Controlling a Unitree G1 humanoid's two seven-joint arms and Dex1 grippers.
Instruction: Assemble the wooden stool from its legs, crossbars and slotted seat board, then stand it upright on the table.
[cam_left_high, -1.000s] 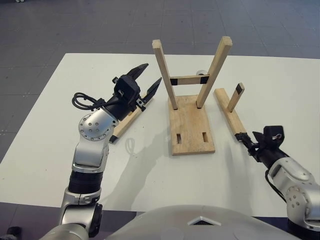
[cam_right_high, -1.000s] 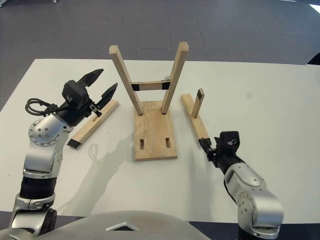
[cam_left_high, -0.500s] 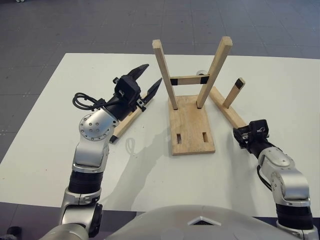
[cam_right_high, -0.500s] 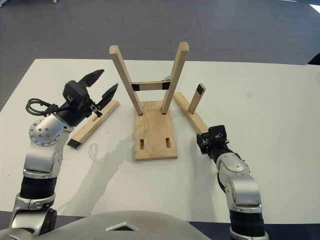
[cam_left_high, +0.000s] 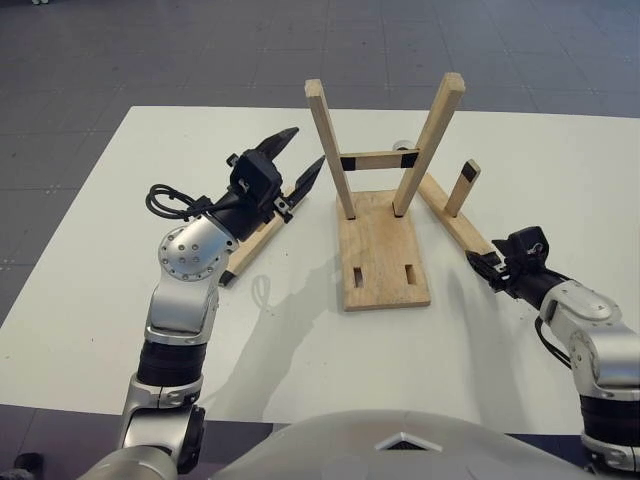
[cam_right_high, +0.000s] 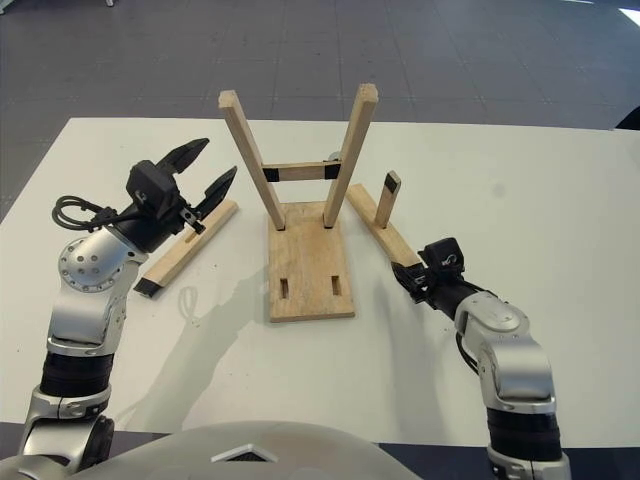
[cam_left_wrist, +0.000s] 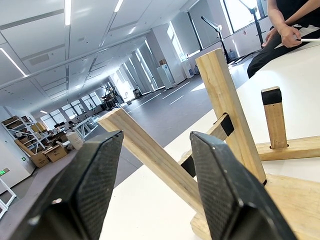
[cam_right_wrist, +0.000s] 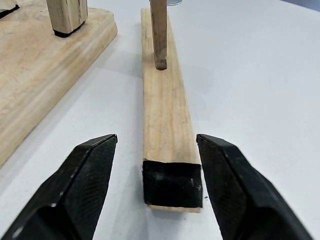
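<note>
From the head, the right gripper (cam_left_high: 485, 268) is wide open and empty at the near end of the loose leg (cam_left_high: 455, 226), which lies just beside the seat board (cam_left_high: 383, 262). The left gripper (cam_left_high: 303, 148) hangs open and empty over another leg (cam_left_high: 250, 248).

From the right wrist, the leg's black-capped end lies between the fingers (cam_right_wrist: 90, 172), untouched. With a grip so near the tip, the leg may swing and its crossbar (cam_left_high: 460, 186) could strike the standing legs (cam_left_high: 430, 140).
</note>
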